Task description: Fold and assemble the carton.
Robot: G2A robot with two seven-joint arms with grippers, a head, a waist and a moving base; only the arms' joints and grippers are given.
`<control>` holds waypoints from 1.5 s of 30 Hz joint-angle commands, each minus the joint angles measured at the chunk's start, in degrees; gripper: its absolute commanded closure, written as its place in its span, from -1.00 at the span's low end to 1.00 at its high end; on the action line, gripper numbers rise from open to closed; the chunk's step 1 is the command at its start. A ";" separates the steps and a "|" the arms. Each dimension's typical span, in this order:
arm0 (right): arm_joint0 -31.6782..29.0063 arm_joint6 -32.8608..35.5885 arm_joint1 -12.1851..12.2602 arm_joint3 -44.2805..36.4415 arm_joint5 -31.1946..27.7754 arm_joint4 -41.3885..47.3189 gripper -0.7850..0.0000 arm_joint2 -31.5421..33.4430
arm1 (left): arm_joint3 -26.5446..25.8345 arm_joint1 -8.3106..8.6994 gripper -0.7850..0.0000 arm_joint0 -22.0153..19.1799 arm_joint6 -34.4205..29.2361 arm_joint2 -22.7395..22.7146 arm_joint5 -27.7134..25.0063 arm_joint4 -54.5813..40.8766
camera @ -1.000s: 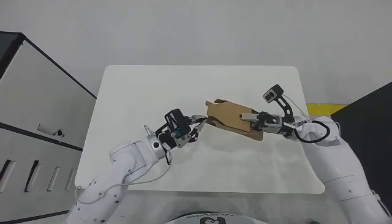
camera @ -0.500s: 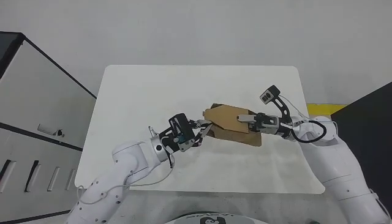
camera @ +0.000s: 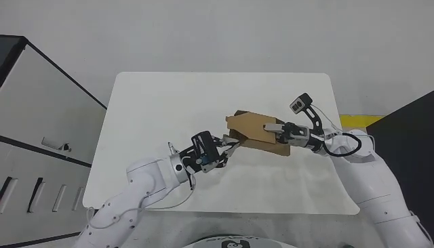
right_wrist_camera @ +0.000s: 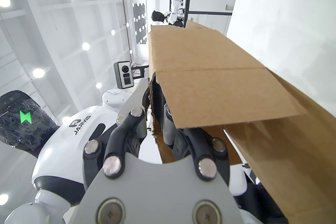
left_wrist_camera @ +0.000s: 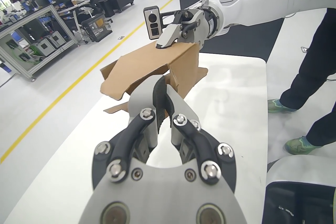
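The carton [camera: 256,131] lies right of the table's [camera: 169,112] centre, long axis about 10 to 4 o'clock, its 3 o'clock end clamped by the right gripper [camera: 274,128], its 8 o'clock flap seemingly pinched by the left gripper [camera: 228,146].

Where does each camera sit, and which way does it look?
Top view: above the arms, looking down at the table; left gripper and right gripper meet at the carton.
Left wrist view: on the left wrist, looking along the left gripper across the table at the carton; right gripper beyond.
Right wrist view: on the right wrist, looking up along the carton past the right gripper, towards ceiling lights.
Shared: both wrist views see the carton, from opposite ends.
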 commanded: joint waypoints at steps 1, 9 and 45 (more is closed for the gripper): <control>-0.01 -0.14 -0.03 0.00 0.12 0.04 1.00 -0.03 | 0.05 -0.07 1.00 -0.29 -0.07 0.64 -0.05 0.21; -0.20 -0.86 -0.16 -0.41 0.23 0.02 1.00 -0.23 | 0.49 -0.33 1.00 -1.44 -0.01 2.63 0.22 0.69; -1.62 -4.72 -0.71 -1.36 -0.53 1.48 1.00 0.61 | -0.27 -0.55 1.00 -2.24 -1.27 5.79 1.07 1.85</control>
